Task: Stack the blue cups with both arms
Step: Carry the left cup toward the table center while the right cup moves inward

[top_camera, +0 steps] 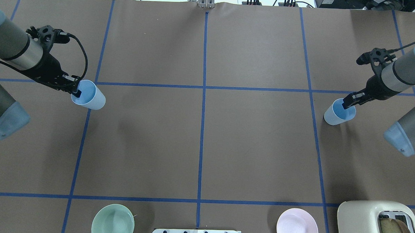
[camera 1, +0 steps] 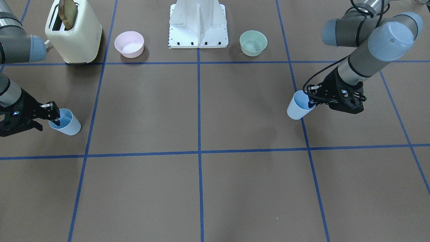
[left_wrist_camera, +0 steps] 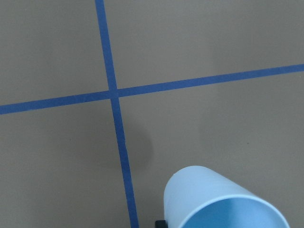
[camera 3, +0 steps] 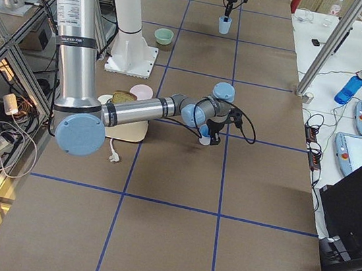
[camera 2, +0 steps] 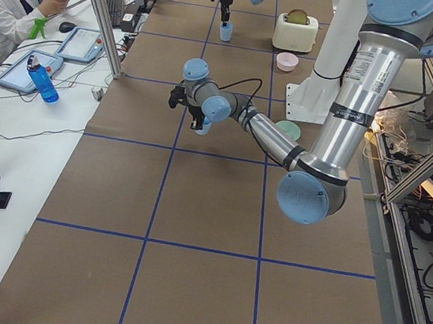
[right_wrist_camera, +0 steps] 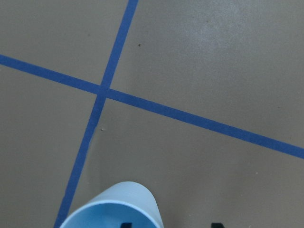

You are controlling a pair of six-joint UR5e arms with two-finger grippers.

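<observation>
Left claw: the left gripper [top_camera: 76,90] pinches the rim of the left cup [top_camera: 90,98], near the table's left edge.
Right claw: the right gripper [top_camera: 348,103] is closing on the rim of the right cup [top_camera: 336,116], near the right edge.
Step advice: probably bring both toward the middle, then hold one cup upright and lower the other straight in.
Count: two cups; two bowls — pink bowl [top_camera: 296,227], mint bowl [top_camera: 112,222]; one toaster [top_camera: 362,220].

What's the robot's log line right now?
left gripper: shut on pale-blue plastic cup | right gripper: closing on other pale-blue plastic cup | stacked: not yet
</observation>
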